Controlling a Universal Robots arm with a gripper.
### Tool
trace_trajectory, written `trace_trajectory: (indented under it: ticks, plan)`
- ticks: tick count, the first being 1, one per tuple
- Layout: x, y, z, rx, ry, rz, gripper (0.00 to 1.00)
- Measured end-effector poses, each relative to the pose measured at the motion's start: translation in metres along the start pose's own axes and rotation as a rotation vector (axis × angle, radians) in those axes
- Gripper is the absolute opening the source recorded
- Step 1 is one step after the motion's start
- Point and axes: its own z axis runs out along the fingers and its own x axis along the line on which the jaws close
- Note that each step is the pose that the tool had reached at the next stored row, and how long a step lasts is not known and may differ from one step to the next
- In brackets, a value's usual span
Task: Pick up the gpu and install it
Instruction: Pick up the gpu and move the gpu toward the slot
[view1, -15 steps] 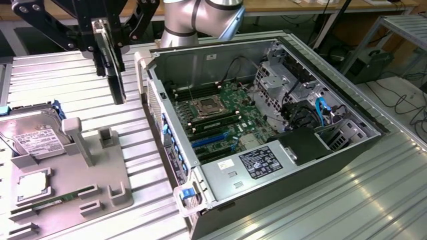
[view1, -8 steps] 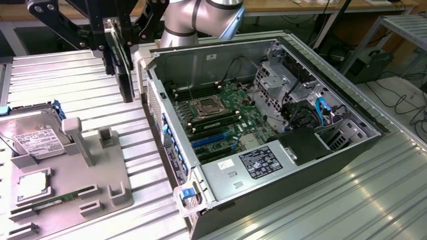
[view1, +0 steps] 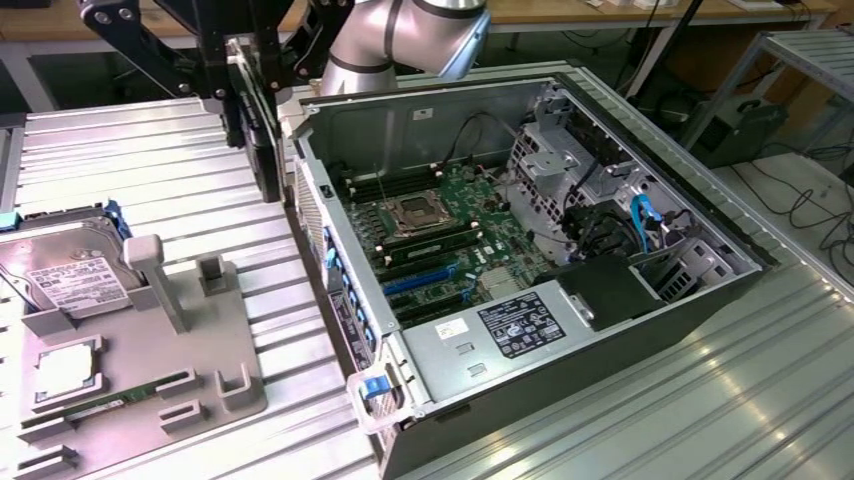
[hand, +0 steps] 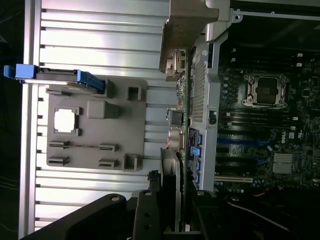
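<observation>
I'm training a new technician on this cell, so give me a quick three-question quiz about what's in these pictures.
1. Fill in: the hard drive lies on the grey ____.
2. True or false: the gpu is seated on the motherboard.
3. The gripper grips: A) hard drive B) gpu C) motherboard.
Key: 1 fixture tray; 2 false; 3 B.
</observation>
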Motion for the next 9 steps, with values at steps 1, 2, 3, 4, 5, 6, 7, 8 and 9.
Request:
trace_trajectory:
  ticks: [1, 2, 3, 4, 5, 6, 7, 8, 9]
  plan:
    - [-0.0011, -0.0001, 0.0, 0.0, -0.0001, 0.0, 0.28]
    - [-0.0022, -0.0001, 0.0001, 0.0, -0.0001, 0.0, 0.28]
    - [-0.0043, -0.0002, 0.0002, 0.0, -0.0001, 0.0, 0.28]
    - [-0.0056, -0.0003, 0.0003, -0.0001, -0.0002, 0.0, 0.28]
    - [-0.0067, -0.0004, 0.0003, -0.0001, -0.0002, 0.0, 0.28]
    - [-0.0079, -0.0005, 0.0004, 0.0, -0.0001, 0.0, 0.28]
    - [-0.009, -0.0005, 0.0005, 0.0, -0.0001, 0.0, 0.28]
    - [-0.01, -0.0006, 0.0005, -0.0001, -0.0001, 0.0, 0.28]
    - [-0.0107, -0.0006, 0.0006, 0.0, -0.0001, -0.002, 0.28]
